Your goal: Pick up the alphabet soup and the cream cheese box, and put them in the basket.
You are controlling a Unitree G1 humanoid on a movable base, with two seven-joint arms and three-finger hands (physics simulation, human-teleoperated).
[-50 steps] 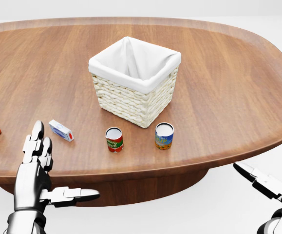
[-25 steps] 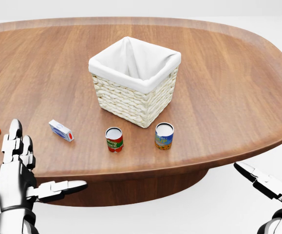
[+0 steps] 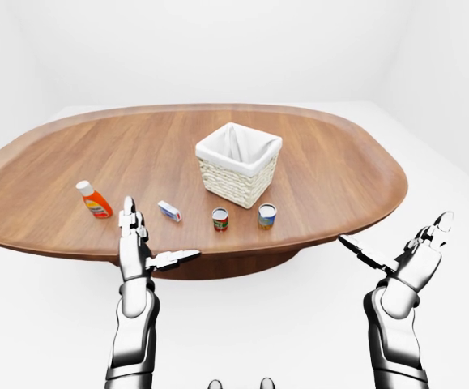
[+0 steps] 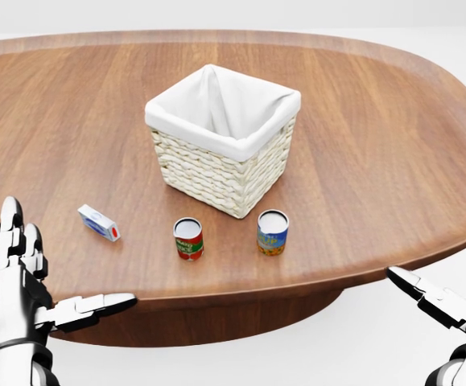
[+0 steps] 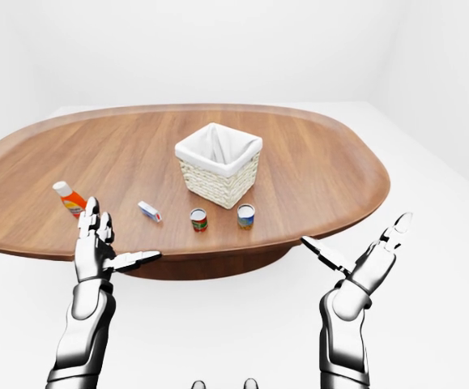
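1. Basket [image 4: 220,141] with white cloth lining stands near the middle of the oval wooden desk [image 4: 393,137], and you can see nothing inside it.
2. Tomato sauce can [image 4: 188,239] with the red label stands upright just below the basket in the head view, close to the near edge of the desk.
3. To its right stands a second can [image 4: 272,232] with a blue and yellow label, also upright; the two cans are apart and do not touch each other.
4. The cream cheese box [image 4: 99,222] lies flat to the left of the tomato sauce can, small and white and blue, with a red end.
5. Further left, an orange bottle [image 3: 94,199] lies near the desk edge.
6. Your left hand [image 4: 23,281] is raised at the lower left of the head view, fingers spread apart and thumb out to the side, holding nothing; it is near the box but does not touch it.
7. Your right hand [image 3: 408,255] is off the desk at the right, palm up, fingers wide apart, empty.
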